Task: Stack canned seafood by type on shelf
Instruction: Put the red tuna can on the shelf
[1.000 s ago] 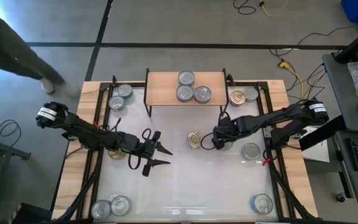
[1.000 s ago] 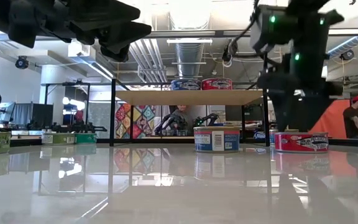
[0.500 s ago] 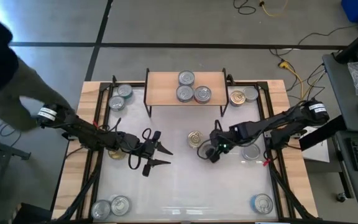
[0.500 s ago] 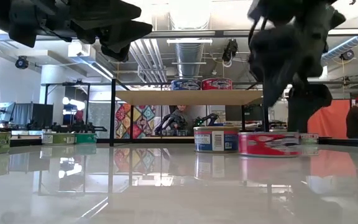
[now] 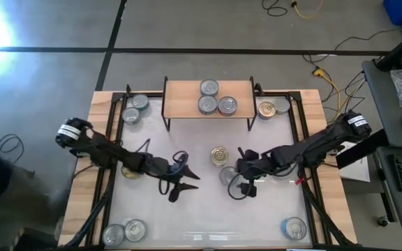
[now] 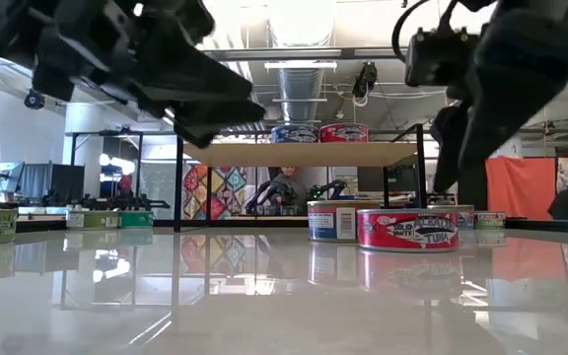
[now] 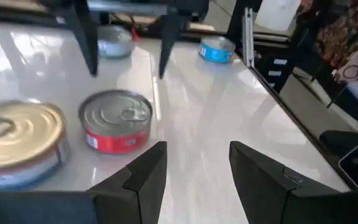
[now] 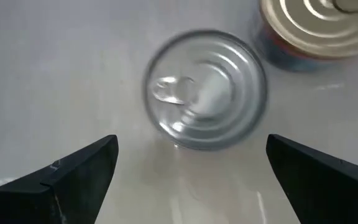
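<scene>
My right gripper point(image 5: 243, 176) point(image 8: 197, 180) is open and hovers over a silver-topped, red-sided tin point(image 8: 205, 98) point(image 5: 229, 174) point(image 6: 407, 229) that stands on the white tabletop; its fingers are spread wide to either side, clear of the tin. A gold-topped tin point(image 5: 219, 155) point(image 8: 319, 25) stands just beyond. My left gripper point(image 5: 183, 183) point(image 7: 194, 174) is open above the table's middle, left of both tins. The shelf point(image 5: 208, 97) point(image 6: 304, 153) stands at the far edge with three tins point(image 5: 215, 103) on it.
More tins stand in pairs at the far left point(image 5: 135, 108), far right point(image 5: 274, 108) and near left point(image 5: 124, 230), and one at the near right point(image 5: 294, 228). The shelf's black legs point(image 7: 86, 37) stand beyond the two middle tins. Bare tabletop point(image 5: 208, 216) lies toward the near edge.
My right gripper has moved toward the table's left and near edges, and the red-sided tin has slid along the table the same way, ending near the gold-topped tin. My left gripper has shifted a little toward the right and near edges.
</scene>
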Motion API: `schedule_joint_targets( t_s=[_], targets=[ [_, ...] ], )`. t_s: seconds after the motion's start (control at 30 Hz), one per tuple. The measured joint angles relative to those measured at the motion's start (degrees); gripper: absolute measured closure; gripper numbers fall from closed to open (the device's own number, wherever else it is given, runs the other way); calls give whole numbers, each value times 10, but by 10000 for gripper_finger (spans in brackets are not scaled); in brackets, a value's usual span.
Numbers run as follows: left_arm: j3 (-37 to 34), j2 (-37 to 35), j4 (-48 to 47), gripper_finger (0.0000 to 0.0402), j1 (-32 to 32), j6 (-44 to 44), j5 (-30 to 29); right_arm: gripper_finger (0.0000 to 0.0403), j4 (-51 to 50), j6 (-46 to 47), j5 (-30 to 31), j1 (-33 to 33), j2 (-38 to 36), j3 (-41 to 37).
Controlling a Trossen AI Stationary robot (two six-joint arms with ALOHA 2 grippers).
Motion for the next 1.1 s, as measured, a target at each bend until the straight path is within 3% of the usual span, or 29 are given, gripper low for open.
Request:
schedule_joint_targets(
  t_s=[0.17, 0.3, 0.57, 0.8, 1.1],
  targets=[
    [25, 66, -5, 242, 0, -36, 0, 3, -39, -22, 7, 13, -4, -10],
    [40, 98, -5, 242, 2, -47, -3, 3, -43, -20, 67, 28, 4, -34],
    [39, 109, -45, 242, 10, -59, -58, 3, 123, -58, 94, 50, 28, -84],
    [34, 131, -43, 242, 17, -81, -95, 3, 160, -107, 136, 50, 66, -80],
    [100, 209, -37, 242, 18, -69, -129, 3, 299, -151, 122, 50, 136, -75]
  ],
)
